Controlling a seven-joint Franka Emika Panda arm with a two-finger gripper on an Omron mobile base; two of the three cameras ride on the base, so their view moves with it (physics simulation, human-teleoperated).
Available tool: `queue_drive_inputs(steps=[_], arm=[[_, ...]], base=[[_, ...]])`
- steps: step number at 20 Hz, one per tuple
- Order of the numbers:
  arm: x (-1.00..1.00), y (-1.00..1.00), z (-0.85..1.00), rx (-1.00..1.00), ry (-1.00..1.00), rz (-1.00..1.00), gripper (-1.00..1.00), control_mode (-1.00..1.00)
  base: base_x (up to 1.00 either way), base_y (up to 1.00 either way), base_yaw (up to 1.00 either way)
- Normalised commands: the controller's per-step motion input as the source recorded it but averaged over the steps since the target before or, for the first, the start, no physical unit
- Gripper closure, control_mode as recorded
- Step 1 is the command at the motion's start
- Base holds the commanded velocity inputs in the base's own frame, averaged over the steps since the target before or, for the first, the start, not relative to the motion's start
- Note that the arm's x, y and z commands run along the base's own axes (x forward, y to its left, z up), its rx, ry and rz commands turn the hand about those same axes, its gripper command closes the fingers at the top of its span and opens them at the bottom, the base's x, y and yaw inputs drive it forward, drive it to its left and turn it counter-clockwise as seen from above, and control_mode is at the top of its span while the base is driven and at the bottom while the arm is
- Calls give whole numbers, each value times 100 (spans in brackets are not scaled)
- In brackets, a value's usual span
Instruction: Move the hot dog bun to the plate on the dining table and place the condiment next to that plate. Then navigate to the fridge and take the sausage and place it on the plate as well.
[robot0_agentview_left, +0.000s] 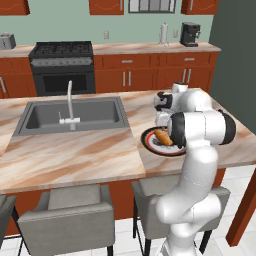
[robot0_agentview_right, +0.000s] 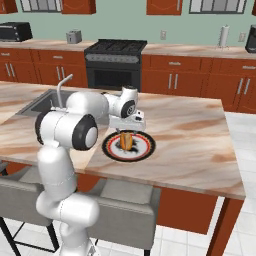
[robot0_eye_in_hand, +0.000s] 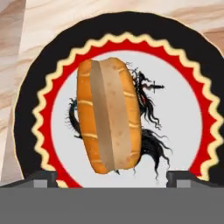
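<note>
Two dark fingertips (robot0_eye_in_hand: 43, 178) stand wide apart in the hand view, holding nothing; the hot dog bun (robot0_eye_in_hand: 109, 116) lies on the plate (robot0_eye_in_hand: 192, 105), slit up. Right base view: gripper (robot0_agentview_right: 128, 126) hovers over both. Left base view: arm hides the plate's right part; bun near plate's centre. First step looks done; the condiment comes next.

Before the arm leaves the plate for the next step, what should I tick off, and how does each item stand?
1. Hot dog bun lies on the plate: ok.
2. End effector open, fingers either side of the bun and not clamping it: ok.
3. Bun sits within the plate's white centre, not over the rim: ok.
4. Plate stands on the dining table, inside its edge: ok.
5. Where the condiment is: cannot tell.
6. Bun will stay put as the hand lifts: cannot tell.
</note>
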Motion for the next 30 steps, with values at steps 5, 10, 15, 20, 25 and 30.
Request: queue_drive_inputs(steps=[5,10,15,20,25,30], arm=[[-65,1,86,0,-18,0,-100,-100],[-95,20,64,0,-11,-6,-100,-100],[-100,46,43,0,0,-14,-100,-100],[-100,53,50,0,0,-10,-100,-100],[-100,43,46,0,0,-8,-100,-100],[-93,14,16,0,-4,-6,-100,-100]], base=[[0,0,0],[0,0,0],[0,0,0],[0,0,0],[0,0,0],[0,0,0]])
